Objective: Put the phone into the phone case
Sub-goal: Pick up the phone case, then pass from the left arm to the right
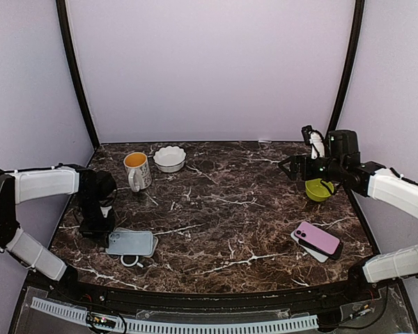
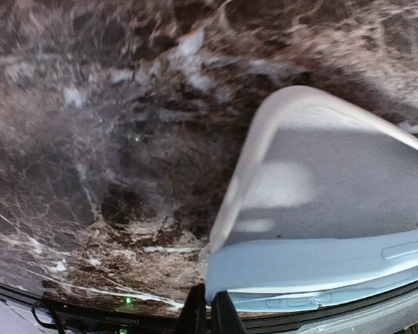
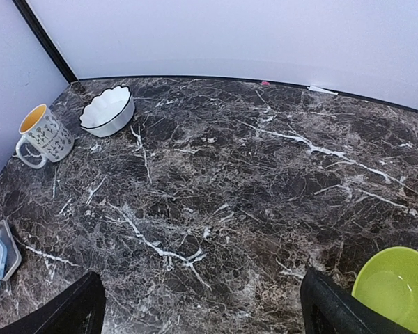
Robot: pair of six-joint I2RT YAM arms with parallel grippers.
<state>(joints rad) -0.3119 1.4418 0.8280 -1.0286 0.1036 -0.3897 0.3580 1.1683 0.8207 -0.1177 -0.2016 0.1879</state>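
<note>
My left gripper (image 2: 210,309) clamps the smooth rounded edge of the pale-blue phone; my right gripper (image 3: 205,306) gapes apart over the veined marble worktop (image 3: 216,167).

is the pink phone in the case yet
No, the pink phone lies at the far right, well apart from the case on the left.
</note>
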